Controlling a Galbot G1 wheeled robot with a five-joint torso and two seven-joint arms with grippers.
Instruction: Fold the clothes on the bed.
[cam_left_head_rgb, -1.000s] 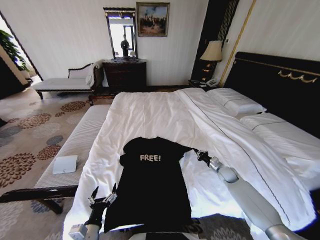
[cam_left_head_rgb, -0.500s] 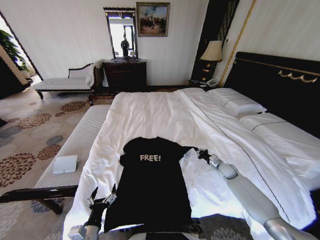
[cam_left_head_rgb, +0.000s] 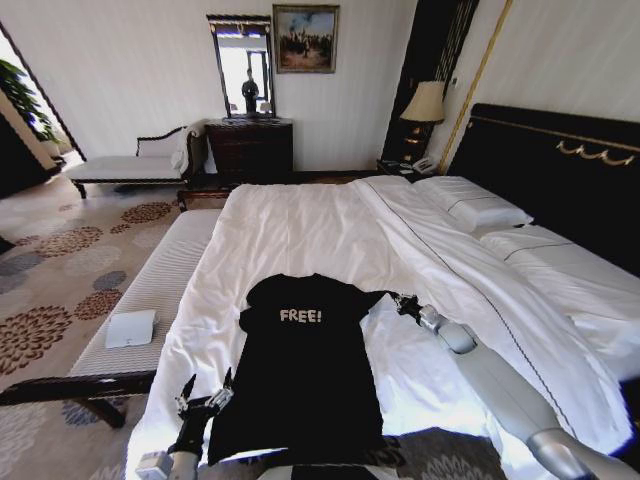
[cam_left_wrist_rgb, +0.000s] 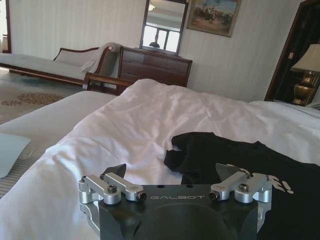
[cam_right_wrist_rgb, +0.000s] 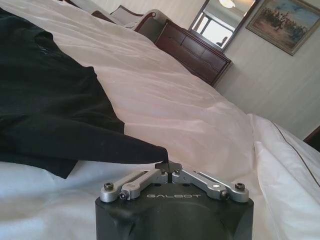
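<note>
The clothes, a black T-shirt (cam_left_head_rgb: 305, 370) with white "FREE!" lettering, lie flat near the foot of the bed (cam_left_head_rgb: 300, 225). My right gripper (cam_left_head_rgb: 400, 303) reaches in from the right and is shut on the tip of the shirt's right sleeve. The right wrist view shows its fingertips (cam_right_wrist_rgb: 168, 166) pinching the point of black fabric (cam_right_wrist_rgb: 50, 110) against the white sheet (cam_right_wrist_rgb: 190, 115). My left gripper (cam_left_head_rgb: 205, 395) stands open just left of the shirt's lower hem. In the left wrist view it (cam_left_wrist_rgb: 175, 175) holds nothing, and the shirt (cam_left_wrist_rgb: 240, 155) lies beyond it.
A narrow white-cushioned bench (cam_left_head_rgb: 150, 285) with a small white object (cam_left_head_rgb: 130, 328) runs along the bed's left side. Pillows (cam_left_head_rgb: 470, 205) and the dark headboard (cam_left_head_rgb: 560, 170) are on the right. A dresser (cam_left_head_rgb: 250, 148) and a lamp (cam_left_head_rgb: 425, 105) stand at the far wall.
My right gripper's fingers have stayed shut on the sleeve tip and shifted slightly up the bed. The left arm and the shirt's body have not moved.
</note>
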